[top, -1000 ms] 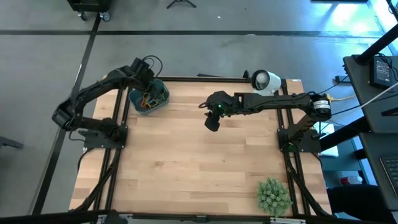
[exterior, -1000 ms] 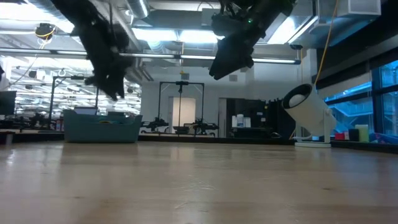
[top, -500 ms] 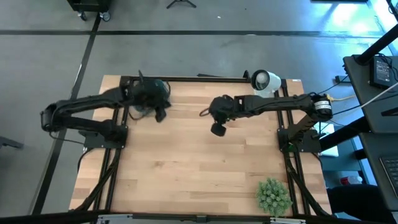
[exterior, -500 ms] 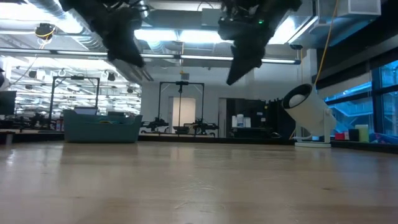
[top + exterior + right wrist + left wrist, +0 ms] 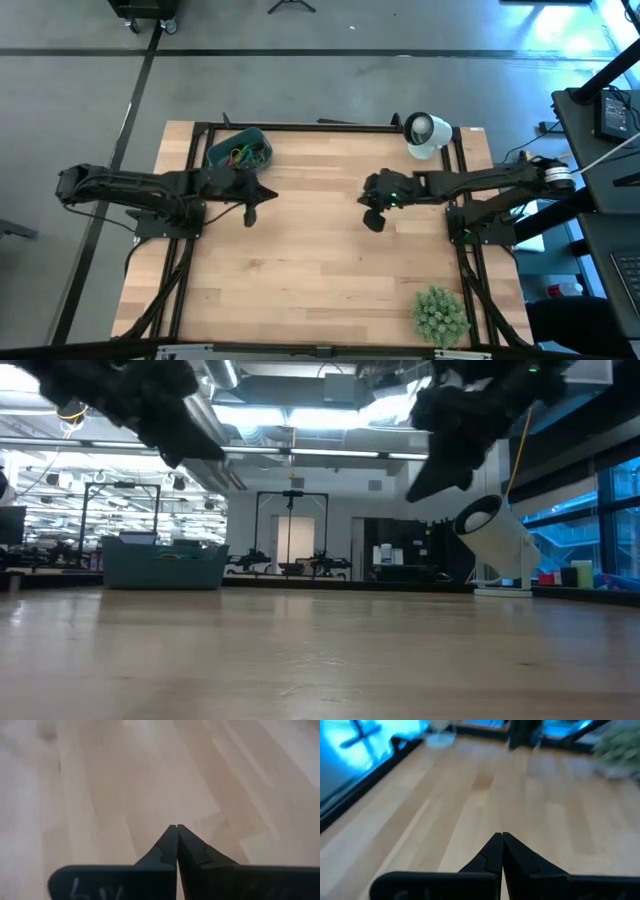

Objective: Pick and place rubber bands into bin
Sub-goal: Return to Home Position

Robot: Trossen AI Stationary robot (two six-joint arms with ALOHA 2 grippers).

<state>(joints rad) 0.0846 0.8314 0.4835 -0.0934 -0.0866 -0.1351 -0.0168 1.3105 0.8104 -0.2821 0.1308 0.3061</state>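
The left gripper (image 5: 502, 837) is closed: its two dark fingers meet tip to tip and nothing is caught between them. The right gripper (image 5: 176, 828) is the same, its fingers pressed together and empty. Both wrist views look past the fingers onto bare boards. From above, the left gripper (image 5: 249, 210) hangs over the left half of the pale wooden slatted table (image 5: 310, 270), its arm stretched out low from the left edge. The right gripper (image 5: 373, 219) hangs over the right half at about the same depth, well apart from the left one. In the low view both are well clear of the tabletop. The small teal-blue rectangular plastic bin (image 5: 216, 150) with rounded corners stands upright at the table's far left corner, near the left gripper but not under it or touching it. Inside it lie the thin, floppy rubber bands (image 5: 240, 155) — a tangle of green, orange, yellow and red loops — and none shows on the boards around it. From table height the bin (image 5: 165, 567) stands at the far left edge. A white round lamp-like object (image 5: 425, 132) stands upright on its base, its head tilted, at the far right corner, its dark mouth turned toward the table. A spiky green plant-like ball (image 5: 440, 315) rests near the near right corner, away from both arms.
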